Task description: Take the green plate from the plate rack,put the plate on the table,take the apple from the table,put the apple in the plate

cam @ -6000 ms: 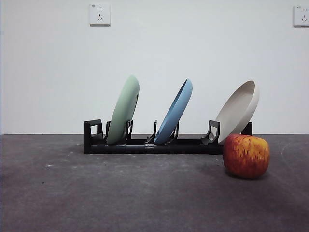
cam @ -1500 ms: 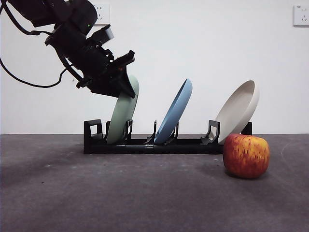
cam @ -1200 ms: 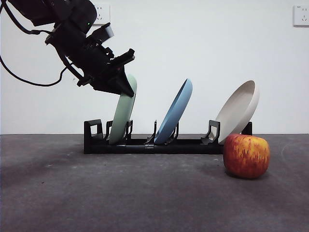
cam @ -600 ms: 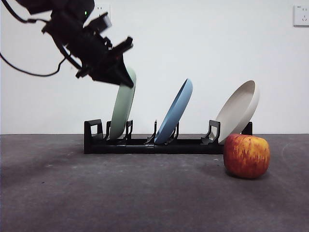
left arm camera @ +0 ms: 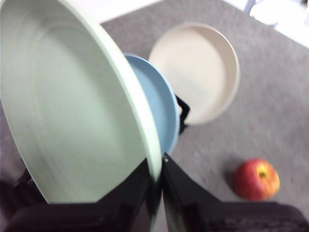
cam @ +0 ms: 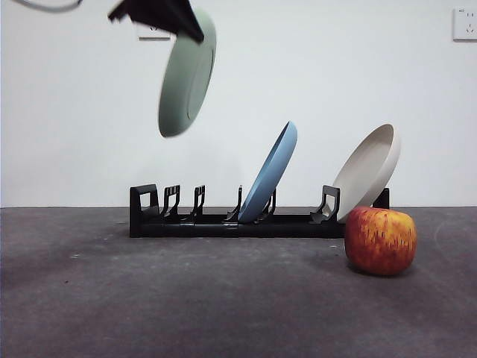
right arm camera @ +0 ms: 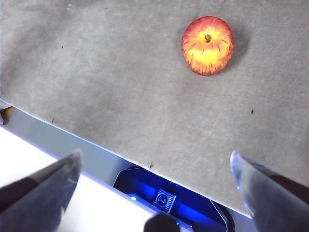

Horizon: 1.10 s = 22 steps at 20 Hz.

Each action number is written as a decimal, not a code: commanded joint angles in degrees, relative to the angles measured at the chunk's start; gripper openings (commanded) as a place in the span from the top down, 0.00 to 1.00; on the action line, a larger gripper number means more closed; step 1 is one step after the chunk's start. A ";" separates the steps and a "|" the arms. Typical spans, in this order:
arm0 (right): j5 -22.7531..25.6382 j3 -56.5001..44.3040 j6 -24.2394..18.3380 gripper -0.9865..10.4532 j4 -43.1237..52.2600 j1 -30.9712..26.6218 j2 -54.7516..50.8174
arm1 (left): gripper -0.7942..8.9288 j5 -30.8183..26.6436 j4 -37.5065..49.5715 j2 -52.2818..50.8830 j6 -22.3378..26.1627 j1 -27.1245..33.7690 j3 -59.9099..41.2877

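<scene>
The green plate [cam: 186, 74] hangs in the air high above the left end of the plate rack [cam: 223, 220], tilted on edge. My left gripper [cam: 190, 28] is shut on its top rim; the left wrist view shows the plate [left arm camera: 72, 111] clamped between the black jaws of that gripper [left arm camera: 155, 176]. The apple [cam: 380, 240] rests on the table [cam: 186, 298] in front of the rack's right end, and it also shows as the apple [right arm camera: 207, 46] in the right wrist view. My right gripper [right arm camera: 154, 169] stands open high over the table's edge, far from the apple.
A blue plate [cam: 270, 173] and a beige-white plate [cam: 369, 168] lean in the rack's middle and right slots. The left slots of the rack stand bare. Wall sockets [cam: 466, 24] are on the white wall behind.
The left gripper has risen with the green plate, lifting it fully out of the rack's left slot and well above it. The apple and the other plates have not moved.
</scene>
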 commanded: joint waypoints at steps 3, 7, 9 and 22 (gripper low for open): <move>-0.07 0.17 0.35 0.31 0.28 0.09 -0.04 | 0.93 -15.54 -11.58 -5.46 9.01 -8.96 0.42; -0.07 0.17 0.35 0.31 0.28 0.09 -0.04 | 0.93 -26.77 -22.27 -5.79 9.60 -18.64 0.15; -0.07 0.17 0.35 0.31 0.28 0.09 -0.04 | 0.93 -31.95 -22.60 -5.77 9.53 -24.13 -1.36; -0.09 0.17 0.44 0.31 0.28 0.09 -0.04 | 0.93 -43.85 0.85 1.33 10.32 -39.34 -32.28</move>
